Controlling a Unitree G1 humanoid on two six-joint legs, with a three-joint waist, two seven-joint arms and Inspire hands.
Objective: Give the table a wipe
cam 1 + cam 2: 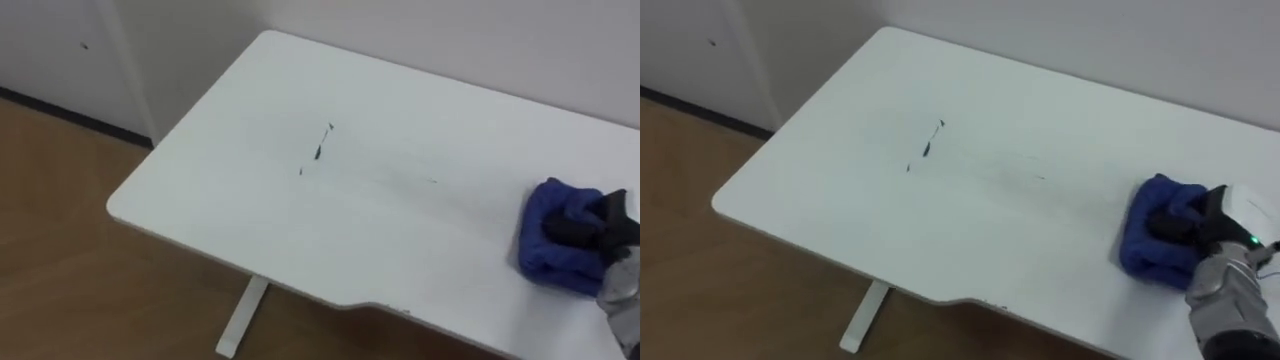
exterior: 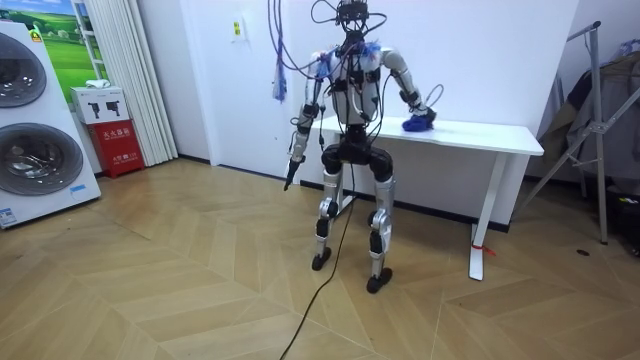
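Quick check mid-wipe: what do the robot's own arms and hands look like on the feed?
The right hand has dark fingers, a white plate on its back with a small green light, and a grey forearm. In the room view the left hand looks dark, on a silver-grey arm.

Stacked washing machines, red box, curtain, wooden floor

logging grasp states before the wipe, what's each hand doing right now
left hand: hanging at its side, open
right hand: closed on the blue cloth on the table
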